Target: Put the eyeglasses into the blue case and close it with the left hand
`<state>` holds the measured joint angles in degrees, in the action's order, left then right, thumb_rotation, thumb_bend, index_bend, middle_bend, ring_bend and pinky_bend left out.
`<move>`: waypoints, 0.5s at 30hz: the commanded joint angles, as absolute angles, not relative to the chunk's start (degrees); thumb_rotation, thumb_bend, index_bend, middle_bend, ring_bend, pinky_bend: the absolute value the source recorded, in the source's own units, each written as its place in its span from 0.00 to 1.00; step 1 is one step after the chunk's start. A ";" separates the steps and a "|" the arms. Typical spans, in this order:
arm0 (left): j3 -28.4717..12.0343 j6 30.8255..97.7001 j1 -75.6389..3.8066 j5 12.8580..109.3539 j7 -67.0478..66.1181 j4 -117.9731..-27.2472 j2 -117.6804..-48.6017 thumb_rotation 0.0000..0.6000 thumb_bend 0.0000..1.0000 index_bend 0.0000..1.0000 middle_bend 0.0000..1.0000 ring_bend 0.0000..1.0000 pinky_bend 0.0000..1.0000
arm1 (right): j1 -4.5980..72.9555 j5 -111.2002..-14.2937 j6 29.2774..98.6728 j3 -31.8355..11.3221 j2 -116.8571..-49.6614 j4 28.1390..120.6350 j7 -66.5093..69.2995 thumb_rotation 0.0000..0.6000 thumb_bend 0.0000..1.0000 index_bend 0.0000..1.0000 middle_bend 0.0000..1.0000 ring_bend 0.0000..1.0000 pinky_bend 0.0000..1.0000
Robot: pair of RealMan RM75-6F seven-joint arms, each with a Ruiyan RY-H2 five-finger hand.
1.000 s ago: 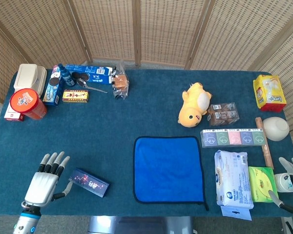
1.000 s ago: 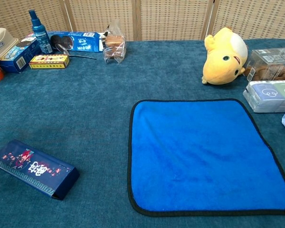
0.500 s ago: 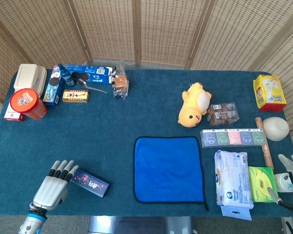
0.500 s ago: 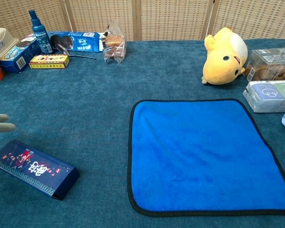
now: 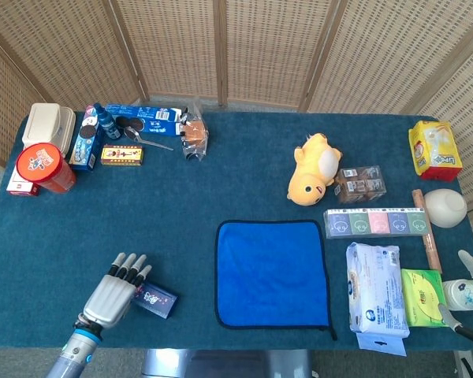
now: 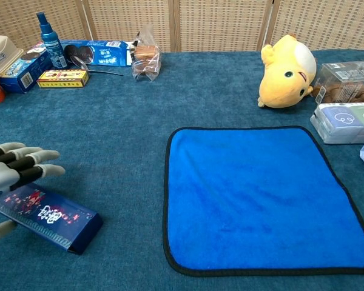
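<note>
Dark blue oblong case with a small printed pattern (image 6: 45, 216) lies flat near the front left table edge, closed as far as can be seen. Left hand (image 5: 114, 290) is over its left end, fingers spread and straight, thumb low on the near side; whether it touches the case cannot be told. Chest view cuts the hand off at the frame edge.

A small thin object lies far ahead of the left hand, against a blue biscuit box (image 6: 97, 52); what it is is hard to make out.

Blue cloth with black trim (image 6: 255, 197) lies flat to the right of the hand, apart from the case; bare dark teal tabletop (image 6: 109, 121) lies between and ahead.

Right hand (image 5: 471, 293) is at the right frame edge, fingers apart, mostly cut off; any grip cannot be told.
</note>
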<state>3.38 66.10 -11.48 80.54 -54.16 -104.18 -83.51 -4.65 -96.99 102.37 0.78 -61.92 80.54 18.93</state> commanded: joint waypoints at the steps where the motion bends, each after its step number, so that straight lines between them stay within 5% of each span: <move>1: 3.91 65.49 -12.25 80.41 -54.77 -104.41 -84.06 1.00 0.34 0.18 0.00 0.00 0.00 | -4.63 -97.12 102.30 0.76 -61.93 80.63 18.76 0.94 0.27 0.00 0.16 0.07 0.17; 9: 4.57 67.11 -12.64 81.25 -54.03 -104.01 -84.19 1.00 0.34 0.45 0.00 0.00 0.00 | -4.82 -97.01 102.32 0.67 -61.93 80.51 19.05 0.95 0.27 0.00 0.16 0.07 0.17; 15: 3.90 67.90 -13.09 80.60 -52.26 -103.09 -84.44 1.00 0.34 0.51 0.00 0.00 0.00 | -4.77 -97.16 102.28 0.56 -62.00 80.54 18.90 0.94 0.27 0.00 0.16 0.07 0.17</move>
<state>4.08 67.76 -12.95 80.73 -52.54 -103.25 -84.40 -4.78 -97.15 102.28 0.57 -62.00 80.54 18.91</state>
